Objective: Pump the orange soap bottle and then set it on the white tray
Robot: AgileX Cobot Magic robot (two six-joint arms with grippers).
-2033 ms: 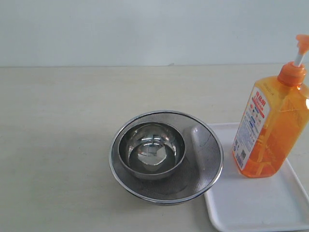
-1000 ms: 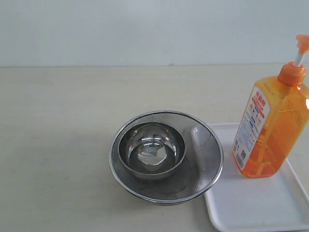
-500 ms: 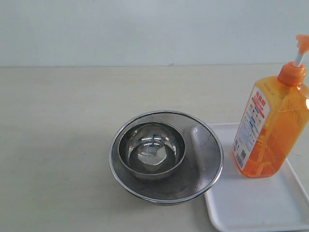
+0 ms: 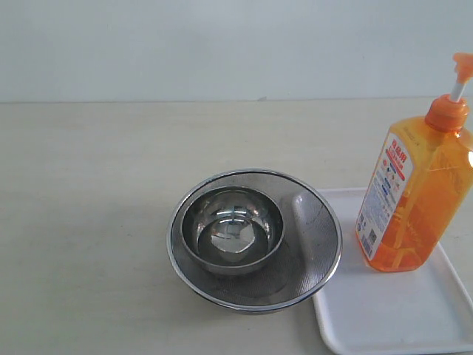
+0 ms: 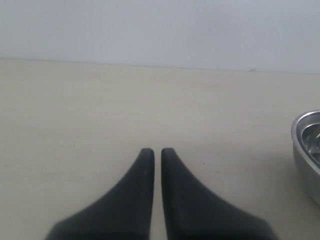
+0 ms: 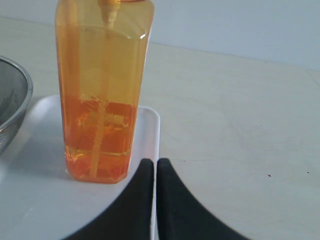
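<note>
While the orange soap bottle [image 4: 414, 200] stands upright on the white tray [image 4: 384, 318], neither arm shows in the exterior view. The bottle sits on the far part of the tray, label facing left, its pump head up with the white stem showing above the collar. In the right wrist view, darker orange liquid fills the lower part of the bottle.

Over at the right end effector [image 6: 155, 161], the two black fingers are pressed together with nothing between them. Their tips are near the bottle's base and apart from it, at the tray's rim.

The left end effector [image 5: 157, 150] is pressed together too, empty, over bare table [image 4: 89, 185].

Beside the tray sits a mesh strainer [image 4: 318, 244] with a steel bowl [image 4: 233, 229] nested inside. The strainer's rim covers the tray's left edge.
</note>
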